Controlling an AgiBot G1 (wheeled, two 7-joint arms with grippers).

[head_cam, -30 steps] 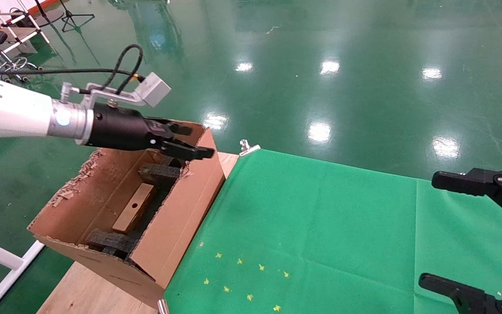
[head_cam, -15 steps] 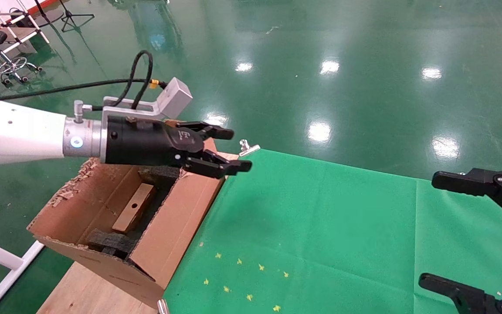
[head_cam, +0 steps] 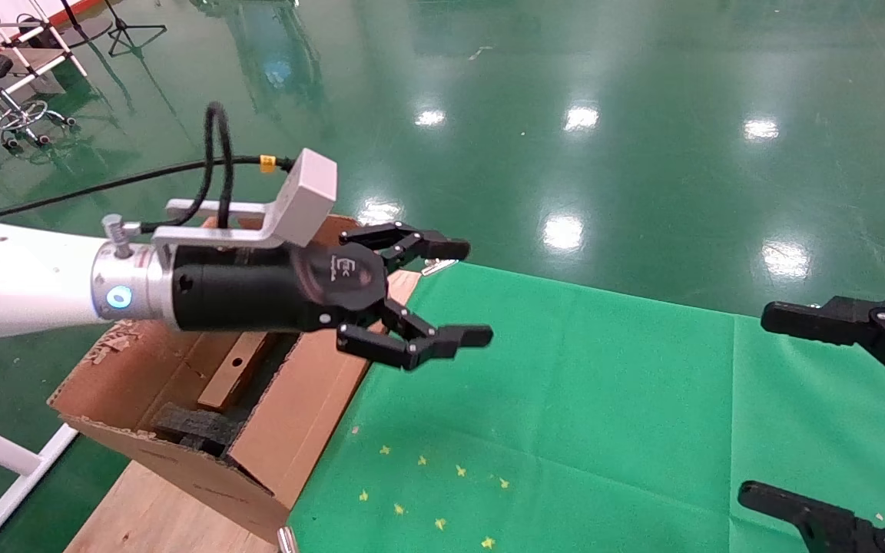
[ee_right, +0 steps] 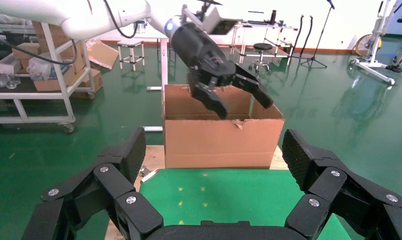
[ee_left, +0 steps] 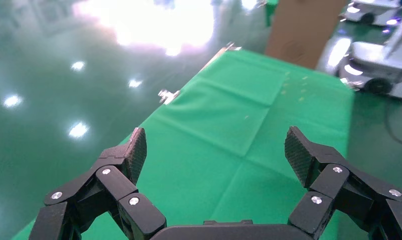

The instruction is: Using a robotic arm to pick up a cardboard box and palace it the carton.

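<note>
Left end effector (head_cam: 442, 296) hangs released and empty over the counter (head_cam: 565, 399) edge; we note the cardboard box (head_cam: 233, 372) lies lengthwise inside the carton (head_cam: 300, 407), behind it. Right end effector (head_cam: 834, 415) parked, released.

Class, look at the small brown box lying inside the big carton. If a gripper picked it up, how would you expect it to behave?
The cardboard box is slim and oblong with flat faces, so it probably stays stiff and would not roll. Being cardboard, it likely is light for its size. It looks smooth-faced, so it might slip between the pads.
</note>
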